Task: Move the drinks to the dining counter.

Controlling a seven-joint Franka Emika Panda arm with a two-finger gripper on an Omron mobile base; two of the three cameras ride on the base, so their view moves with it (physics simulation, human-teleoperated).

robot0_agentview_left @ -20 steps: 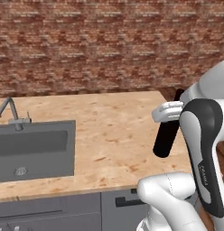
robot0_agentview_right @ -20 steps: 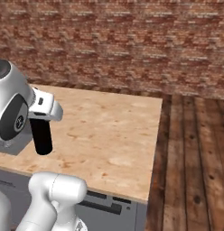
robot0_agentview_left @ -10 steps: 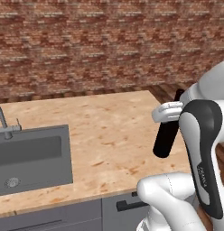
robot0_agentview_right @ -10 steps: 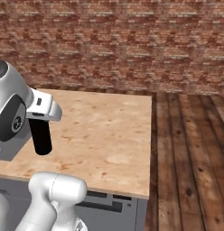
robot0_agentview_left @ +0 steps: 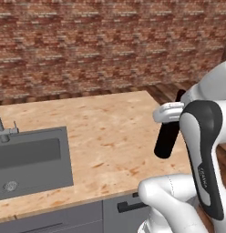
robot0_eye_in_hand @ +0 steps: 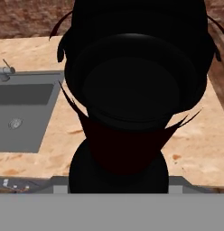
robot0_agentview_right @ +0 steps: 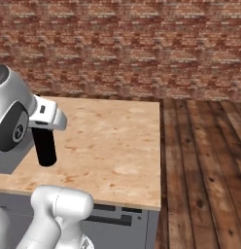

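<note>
A tall black wine bottle hangs upright in my gripper, which is shut on its upper part. It is over the right part of the dining counter, a light wood top with an inset grey sink. From the right base view, the bottle sits under the white hand of the gripper, over the counter's near left side. I cannot tell whether its base touches the wood. In the hand view the bottle hides the fingertips, with the sink to its left.
A faucet stands at the sink's far left rim. A brick wall runs behind the counter. Wood plank floor lies past the counter's right edge. Grey cabinet fronts with a dark handle face me below the top.
The whole picture has slid left in both base views, so the base has turned to the right. The bottle has stayed in the gripper, held the same way.
</note>
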